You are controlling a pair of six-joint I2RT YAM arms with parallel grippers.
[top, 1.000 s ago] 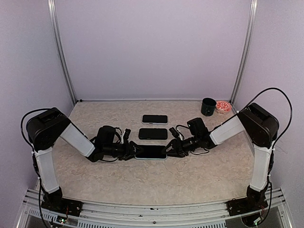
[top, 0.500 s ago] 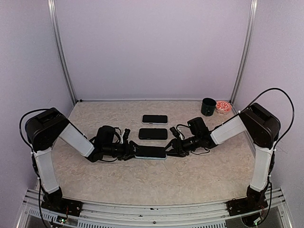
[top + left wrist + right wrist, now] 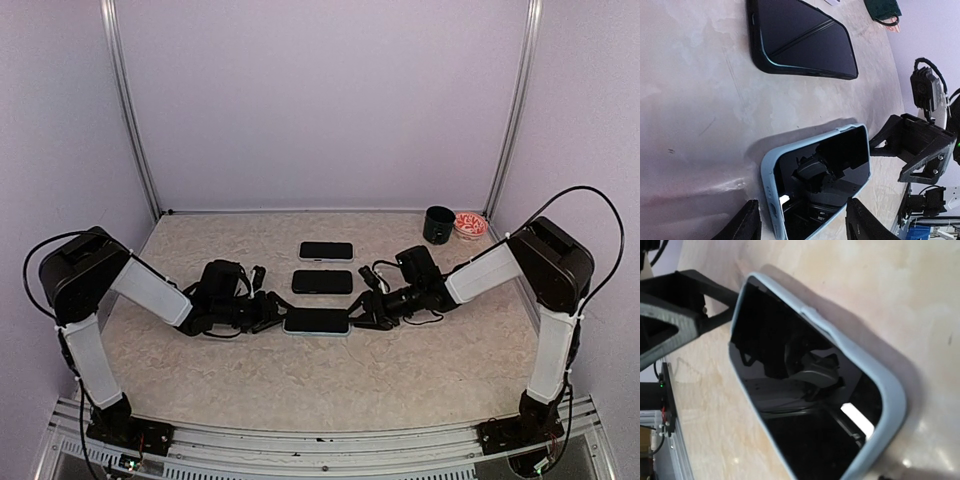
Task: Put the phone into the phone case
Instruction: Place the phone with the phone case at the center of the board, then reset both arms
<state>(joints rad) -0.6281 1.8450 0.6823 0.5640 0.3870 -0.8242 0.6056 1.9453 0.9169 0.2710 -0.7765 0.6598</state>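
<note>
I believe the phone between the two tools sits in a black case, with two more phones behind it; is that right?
Not quite: the left wrist view shows the case is light blue. The phone does lie between the left tool and right tool, with two more phones behind it.

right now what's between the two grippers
The phone in its blue case lies between left gripper and right gripper, in the top view.

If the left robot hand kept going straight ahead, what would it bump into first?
Probably the near end of the phone in its light-blue case, which lies straight ahead of the left gripper.
</note>
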